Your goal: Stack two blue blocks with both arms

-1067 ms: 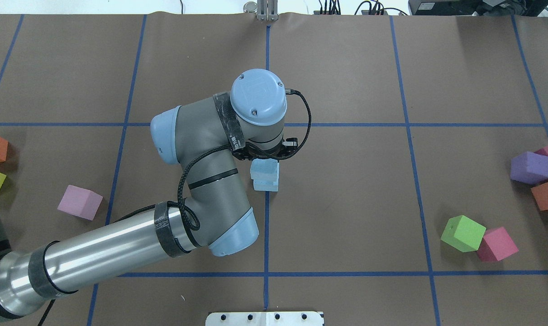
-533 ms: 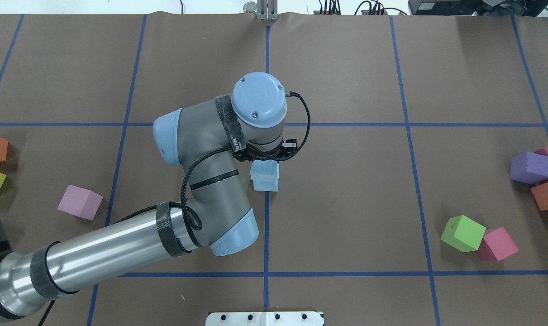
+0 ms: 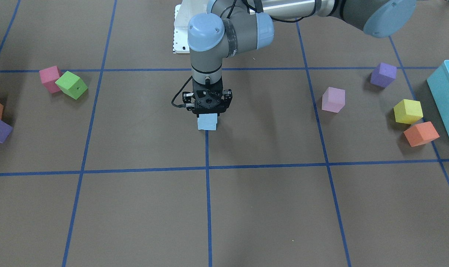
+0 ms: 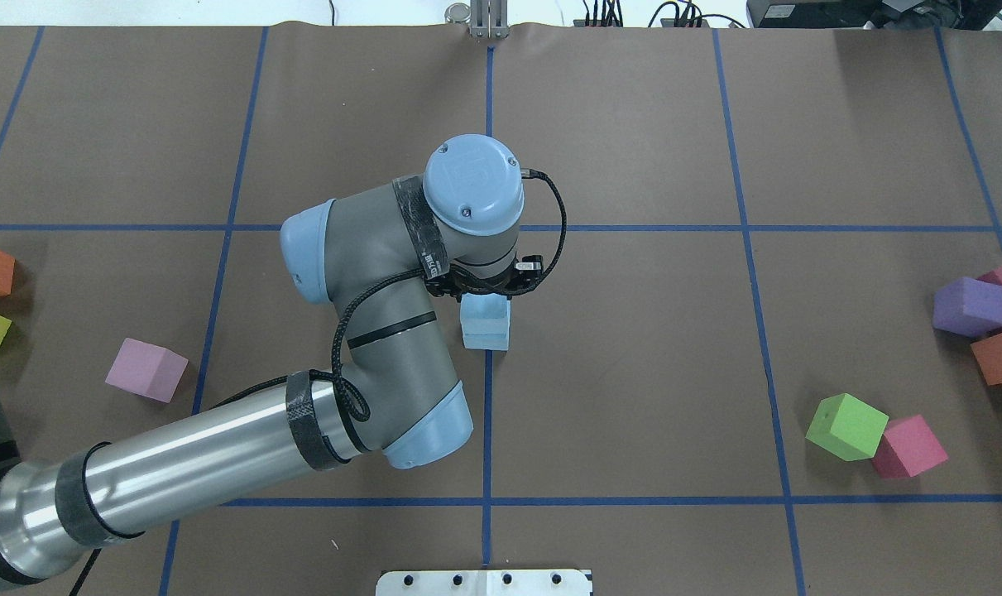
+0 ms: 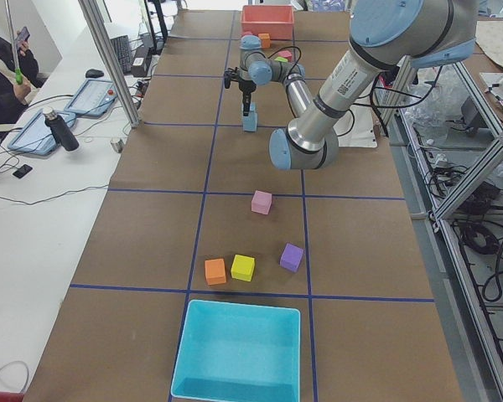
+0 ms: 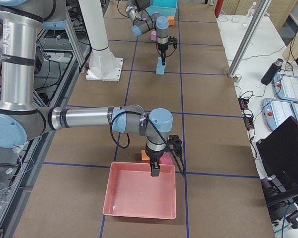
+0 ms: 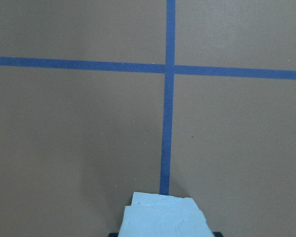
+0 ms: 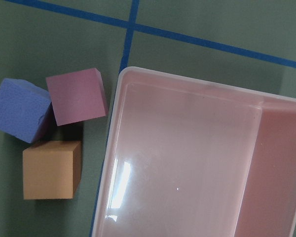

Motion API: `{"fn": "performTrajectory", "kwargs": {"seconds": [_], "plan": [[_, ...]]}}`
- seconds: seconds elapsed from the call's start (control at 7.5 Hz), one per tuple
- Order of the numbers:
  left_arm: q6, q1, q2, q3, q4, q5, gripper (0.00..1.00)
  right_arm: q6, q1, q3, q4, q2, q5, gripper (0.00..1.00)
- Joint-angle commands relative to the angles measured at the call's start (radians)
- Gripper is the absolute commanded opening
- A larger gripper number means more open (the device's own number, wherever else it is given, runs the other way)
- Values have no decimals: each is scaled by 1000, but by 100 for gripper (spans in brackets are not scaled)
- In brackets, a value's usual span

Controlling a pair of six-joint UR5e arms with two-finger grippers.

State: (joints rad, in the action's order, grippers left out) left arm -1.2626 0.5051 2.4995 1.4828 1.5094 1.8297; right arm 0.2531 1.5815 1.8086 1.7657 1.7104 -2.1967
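Left arm (image 4: 368, 331) elbow-bent, left claw (image 3: 207, 111) vertical, opening around upper blue block (image 4: 486, 308) seated squarely on lower blue block (image 4: 486, 343) directly beneath, faces parallel to counter (image 4: 633, 372); opening of right claw (image 6: 155, 173) indiscernible.

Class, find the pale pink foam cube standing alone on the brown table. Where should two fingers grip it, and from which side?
Come from above and close the fingers on two opposite side faces of the pale pink foam cube. It sits flat with nothing touching it, but turned against the blue tape lines, so probably turn the wrist to match.
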Motion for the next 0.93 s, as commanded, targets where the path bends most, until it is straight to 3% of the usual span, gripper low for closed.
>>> {"fn": "performTrajectory", "kwargs": {"seconds": [0.0, 0.27, 0.8], "plan": [[0, -5, -1, 1, 0, -1, 97, 2, 0, -2, 1, 0, 0, 100], [11, -1, 1, 45, -5, -1, 97, 2, 0, -2, 0, 0, 0, 100], [195, 95, -137, 328, -150, 13, 97, 0, 0, 0, 1, 1, 0, 100]]}}
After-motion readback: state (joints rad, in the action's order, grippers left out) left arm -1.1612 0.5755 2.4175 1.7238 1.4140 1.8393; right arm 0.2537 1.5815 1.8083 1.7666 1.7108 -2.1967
